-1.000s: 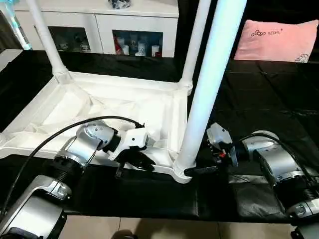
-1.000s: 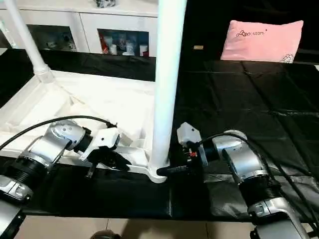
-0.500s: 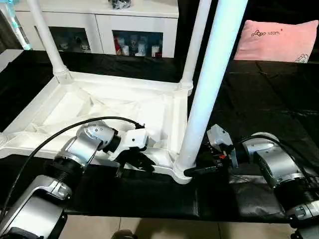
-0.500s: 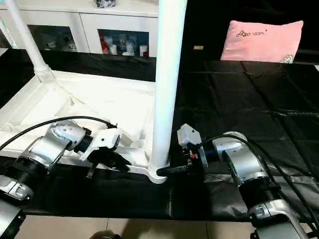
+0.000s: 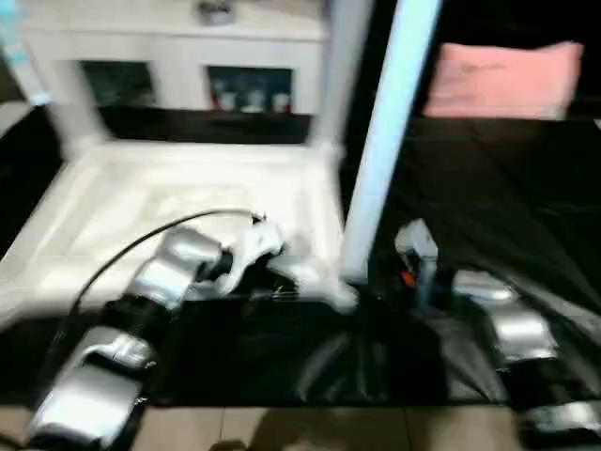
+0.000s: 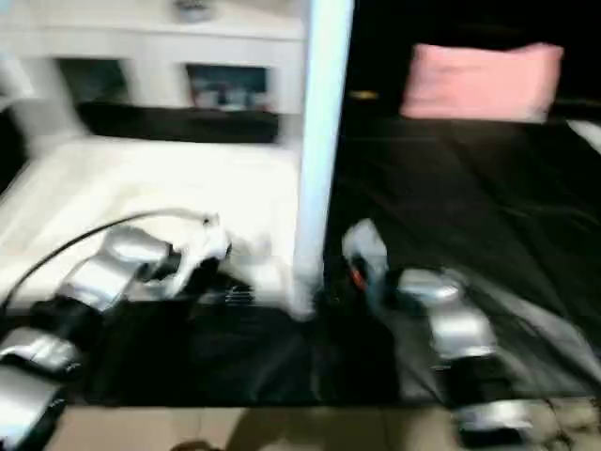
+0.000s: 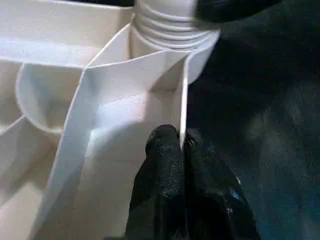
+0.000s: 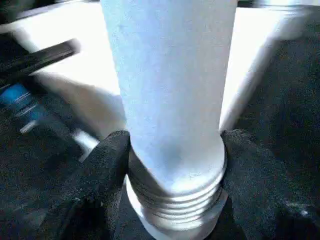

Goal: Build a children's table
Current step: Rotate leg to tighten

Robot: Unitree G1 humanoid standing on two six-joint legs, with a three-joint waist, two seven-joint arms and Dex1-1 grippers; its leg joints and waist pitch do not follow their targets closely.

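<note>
The children's table lies upside down on black cloth, its white ribbed tabletop (image 5: 141,197) facing up. A white leg (image 5: 387,141) stands upright in the near right corner socket (image 7: 165,22). Two more legs (image 5: 343,66) rise at the far corners. My left gripper (image 7: 181,142) is shut on the tabletop's thin near rim, a short way from that socket. My right gripper (image 8: 175,150) is at the leg's base from the right, one black finger (image 8: 107,160) pressed on each side just above the threaded end (image 8: 175,200).
A white glass-doored cabinet (image 5: 188,47) stands behind the tabletop. A pink pillow (image 5: 502,80) lies at the back right on the black cloth (image 5: 507,207). A bare floor strip (image 5: 282,427) runs along the near edge.
The whole head picture has shifted and blurred, so the camera moved. Both grippers have moved, still at the rim and the leg's base.
</note>
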